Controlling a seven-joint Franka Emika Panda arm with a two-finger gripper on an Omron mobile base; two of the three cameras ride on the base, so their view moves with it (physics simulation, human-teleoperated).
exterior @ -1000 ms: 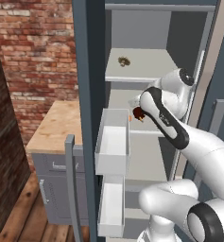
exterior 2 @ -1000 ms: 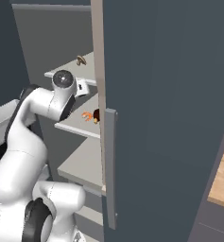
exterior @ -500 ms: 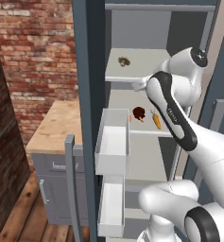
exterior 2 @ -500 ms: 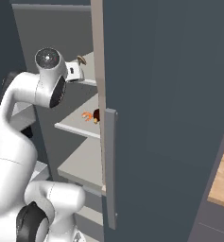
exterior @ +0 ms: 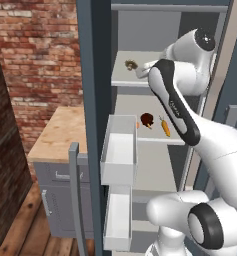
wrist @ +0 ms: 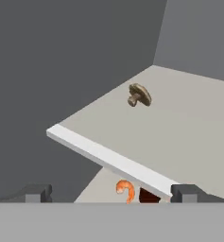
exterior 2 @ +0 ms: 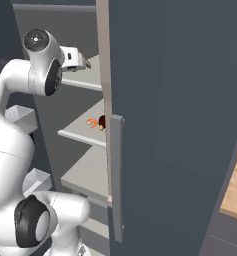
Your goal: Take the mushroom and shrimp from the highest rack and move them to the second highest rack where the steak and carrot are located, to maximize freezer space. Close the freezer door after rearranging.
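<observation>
Up at the top rack [wrist: 108, 158], our gripper [wrist: 111, 194] gapes wide and empty, short of the mushroom [wrist: 139, 95]. Below, on rack 2 [exterior: 160, 139], shrimp [wrist: 125, 190], steak [exterior: 147, 120] and carrot [exterior: 165, 127] lie close together; the door [exterior 2: 175, 125] stands open beside them.

Bare top shelf [wrist: 189, 137] surrounds the lone mushroom [wrist: 139, 95]; only the shelf's front edge lies before it.

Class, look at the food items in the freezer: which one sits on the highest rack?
The mushroom, small and brown, lies alone on the top rack. The shrimp, steak and carrot lie on the rack below.
</observation>
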